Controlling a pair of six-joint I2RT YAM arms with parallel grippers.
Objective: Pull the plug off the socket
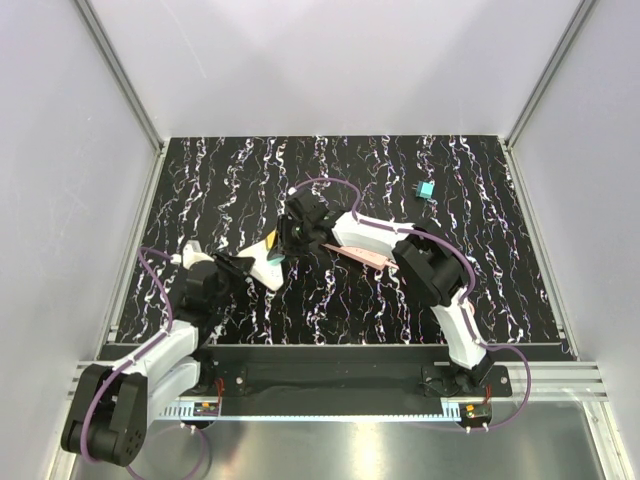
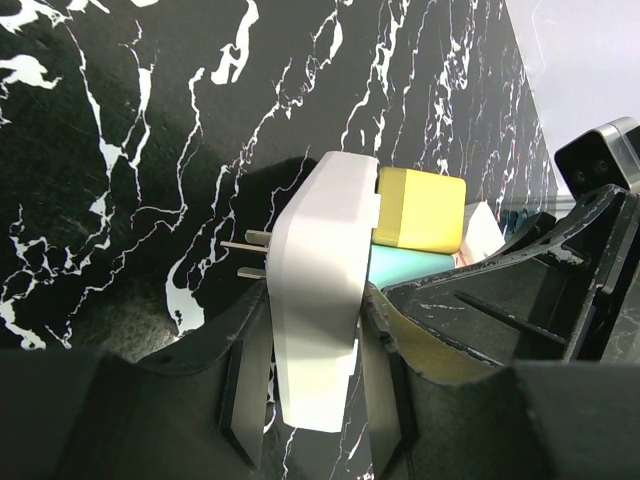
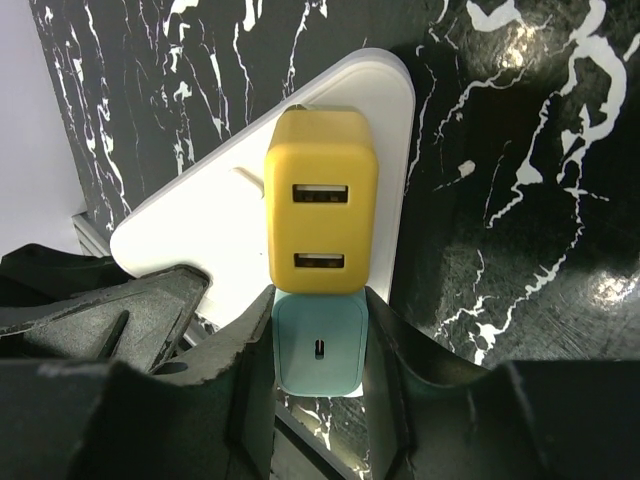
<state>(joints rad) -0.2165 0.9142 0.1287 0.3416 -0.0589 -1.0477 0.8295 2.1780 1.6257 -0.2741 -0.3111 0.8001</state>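
The white rounded-triangle socket point(image 2: 315, 290) is clamped between the fingers of my left gripper point(image 2: 315, 345), with its three metal prongs sticking out to the left. A yellow plug point(image 3: 320, 215) with two USB ports and a light teal plug point(image 3: 318, 350) sit side by side against the socket's face point(image 3: 190, 225). My right gripper point(image 3: 318, 325) is shut on the teal plug's sides. In the top view both grippers meet at centre left: left gripper point(image 1: 248, 266), socket point(image 1: 272, 272), right gripper point(image 1: 293, 238).
A pink power strip point(image 1: 362, 256) lies under my right arm on the black marbled table. A small teal plug point(image 1: 426, 191) lies loose at the back right. Grey walls close in the table's sides.
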